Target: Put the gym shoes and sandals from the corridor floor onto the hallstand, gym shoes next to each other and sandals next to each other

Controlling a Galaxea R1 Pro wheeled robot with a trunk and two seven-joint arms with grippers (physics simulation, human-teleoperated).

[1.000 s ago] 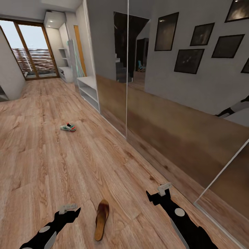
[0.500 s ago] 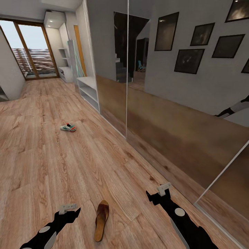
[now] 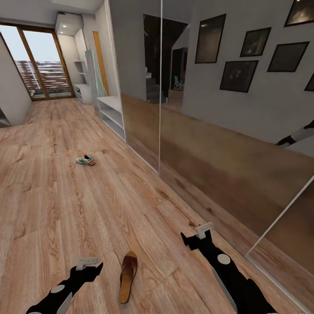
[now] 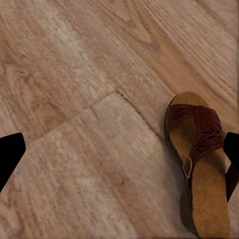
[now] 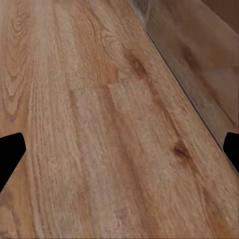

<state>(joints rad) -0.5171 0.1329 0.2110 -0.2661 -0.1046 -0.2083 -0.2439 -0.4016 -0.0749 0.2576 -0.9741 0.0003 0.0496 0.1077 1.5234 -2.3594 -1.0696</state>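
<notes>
One brown sandal [image 3: 127, 276] lies on the corridor floor [image 3: 65, 209] close in front of me; its cut-out strap and tan insole show in the left wrist view [image 4: 199, 164]. My left gripper [image 3: 92, 264] hovers open just left of it, low over the planks [image 4: 119, 159], with one fingertip [image 4: 232, 149] at the sandal's edge. My right gripper [image 3: 194, 234] is open over bare planks [image 5: 119, 149] near the mirrored wall. One gym shoe [image 3: 86, 160], white with green and orange-red, sits farther down the corridor. The hallstand [image 3: 83, 92], with floating shelves above it, stands at the far end.
A tall mirrored sliding wall [image 3: 209, 165] runs along the right side. A straight white bench unit [image 3: 111, 114] stands against that side past the gym shoe. Glass balcony doors [image 3: 41, 65] close the corridor's far end. Open floor stretches to the left.
My right gripper has moved slightly forward and to the left. The left gripper, the sandal and the gym shoe have barely shifted.
</notes>
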